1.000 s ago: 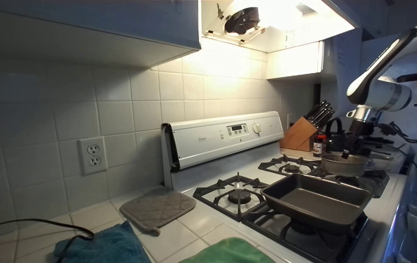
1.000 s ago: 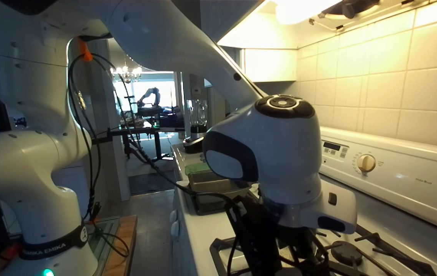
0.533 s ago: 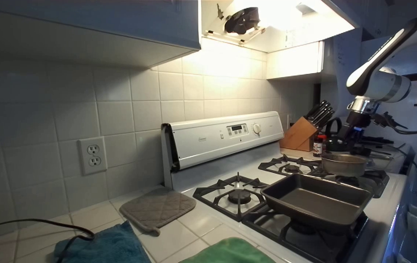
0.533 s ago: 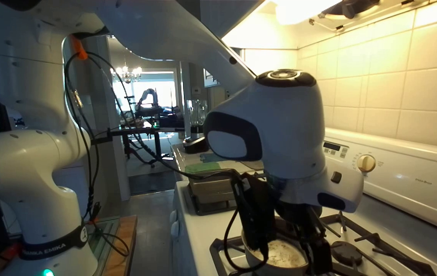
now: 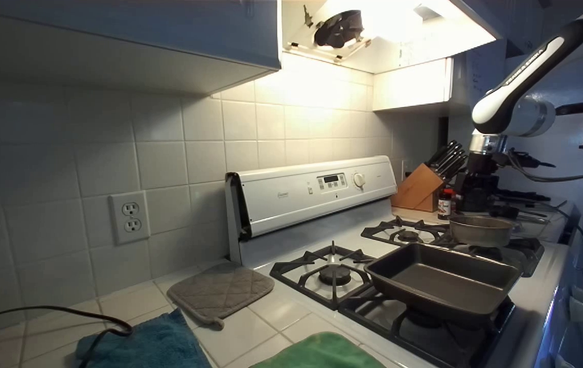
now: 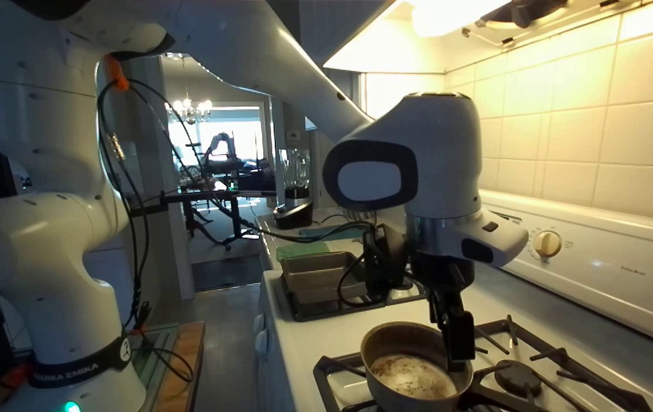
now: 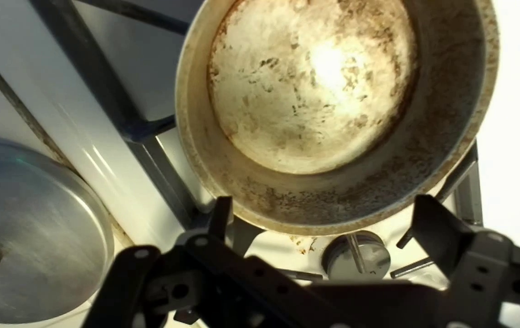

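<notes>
Fingers [image 7: 442, 237] spread near a pot [image 7: 310, 136] on the kitchen stovetop [image 6: 326, 339].

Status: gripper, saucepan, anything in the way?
Black two-fingered gripper: open, holding nothing. Round stained metal saucepan: on black stove grate, rim near gripper; contact unclear. Round silver metal lid: off to one side, apart from saucepan.

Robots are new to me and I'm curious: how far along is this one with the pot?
Looks done: the gripper is open and close to the pot. Under way, perhaps: lining up for a grip, the fingers wide apart with nothing held. Left, probably: taking hold, as the pot sits ungripped on the stove. A lid lies beside the stove; whether it plays a part, I can't tell.
</notes>
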Controlling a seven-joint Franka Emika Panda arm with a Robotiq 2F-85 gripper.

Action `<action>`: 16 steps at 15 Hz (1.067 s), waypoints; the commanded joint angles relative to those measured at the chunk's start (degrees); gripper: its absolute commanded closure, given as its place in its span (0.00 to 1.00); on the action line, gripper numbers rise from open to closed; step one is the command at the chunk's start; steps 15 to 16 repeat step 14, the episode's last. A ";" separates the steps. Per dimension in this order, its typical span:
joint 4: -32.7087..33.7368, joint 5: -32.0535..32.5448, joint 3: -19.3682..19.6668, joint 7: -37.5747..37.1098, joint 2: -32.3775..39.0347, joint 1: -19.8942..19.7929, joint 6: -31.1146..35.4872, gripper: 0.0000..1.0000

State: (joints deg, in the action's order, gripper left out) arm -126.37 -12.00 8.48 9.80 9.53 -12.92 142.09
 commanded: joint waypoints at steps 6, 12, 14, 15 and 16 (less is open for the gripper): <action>2.87 6.79 -0.47 -8.22 -3.39 4.18 -9.22 0.00; 2.93 5.02 -0.97 -6.01 -3.24 4.31 -8.11 0.00; 2.93 5.02 -1.04 -6.01 -3.36 4.41 -8.11 0.00; 2.93 5.02 -1.04 -6.01 -3.36 4.41 -8.11 0.00; 2.93 5.02 -1.04 -6.01 -3.36 4.41 -8.11 0.00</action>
